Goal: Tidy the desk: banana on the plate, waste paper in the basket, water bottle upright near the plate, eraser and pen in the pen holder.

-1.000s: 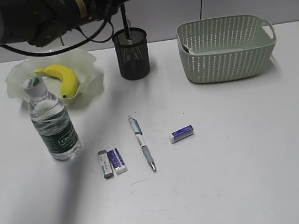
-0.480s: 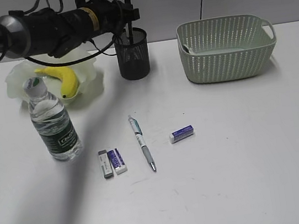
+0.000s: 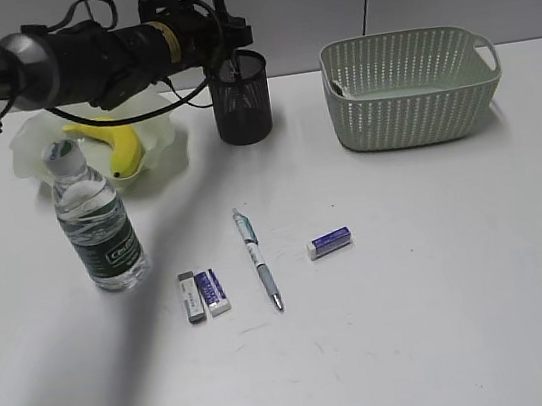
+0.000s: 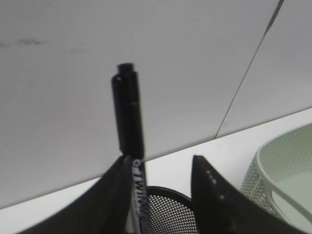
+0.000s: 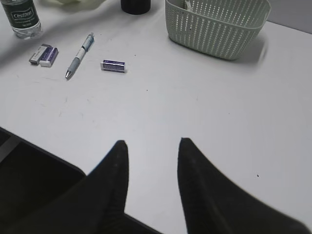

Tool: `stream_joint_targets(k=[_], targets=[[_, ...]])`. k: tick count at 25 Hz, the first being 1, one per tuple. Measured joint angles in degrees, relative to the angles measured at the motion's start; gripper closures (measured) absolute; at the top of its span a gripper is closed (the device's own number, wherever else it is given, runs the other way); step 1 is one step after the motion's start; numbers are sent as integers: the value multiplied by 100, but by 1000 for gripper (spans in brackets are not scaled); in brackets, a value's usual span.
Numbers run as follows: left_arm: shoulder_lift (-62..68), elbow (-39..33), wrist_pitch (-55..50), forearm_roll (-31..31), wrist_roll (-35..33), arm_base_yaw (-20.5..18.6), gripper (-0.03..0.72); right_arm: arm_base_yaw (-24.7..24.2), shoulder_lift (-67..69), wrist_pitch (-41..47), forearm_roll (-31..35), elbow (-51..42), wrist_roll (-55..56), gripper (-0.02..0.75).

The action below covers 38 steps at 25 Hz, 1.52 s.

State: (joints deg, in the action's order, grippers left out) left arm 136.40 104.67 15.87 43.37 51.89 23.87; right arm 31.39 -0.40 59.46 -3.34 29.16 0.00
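Left wrist view shows you the risk plainly: the black pen (image 4: 128, 117) stands upright over the pen holder (image 4: 163, 212) with its barrel against the left finger (image 4: 114, 195) of the left gripper (image 4: 161, 185), while the other finger stands apart, so the claw looks released rather than clenched. You cannot see from any view whether the pen's tip already sits on the bottom of the cup; if it does not, it could lean on the rim and tip out toward the rear edge of the desk (image 3: 443, 280). Pulling the arm back sideways could also catch the pen or nudge the light mesh cup over. Exterior view puts the pen holder (image 3: 240, 96) at the rear edge, between the plate (image 3: 166, 137) with the banana (image 3: 116, 142) and the basket (image 3: 411, 87). Your right gripper (image 5: 151, 161) hangs spread and empty over the front edge. Left to clear, mid-desk: the blue-grey pen (image 3: 258, 258), a lone eraser (image 3: 329, 243) beside it, and two erasers (image 3: 203, 294) side by side near the upright water bottle (image 3: 97, 222).
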Motion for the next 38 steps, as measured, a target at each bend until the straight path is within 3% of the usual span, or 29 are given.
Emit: stream_joint_targets(k=[3,11,15,21,24,30,34,38], targets=[[-65,0,0,0,0,0,313,0,0,0,0,0,0,451],[-851,7,-358,-6,-4,39,292,0,0,0,0,0,0,451],[-1506,7,-1458,-20,-4,277,305,0,0,0,0,0,0,451],[-2793,14,-3921,-130,-104,807,362,0,0,0,0,0,0,451],[-3349,26,-5012,-607,-771,1026,401,0,0,0,0,0,0,451],[-4121,33,-6854,-2381,-2217,1230,437,0,0,0,0,0,0,451],[-4419,33,-8311,-2726,-2812,1230,438,0,0,0,0,0,0,451],[-4915,-167,-8531,-3029,-3210,1230,440,0,0,0,0,0,0,451]])
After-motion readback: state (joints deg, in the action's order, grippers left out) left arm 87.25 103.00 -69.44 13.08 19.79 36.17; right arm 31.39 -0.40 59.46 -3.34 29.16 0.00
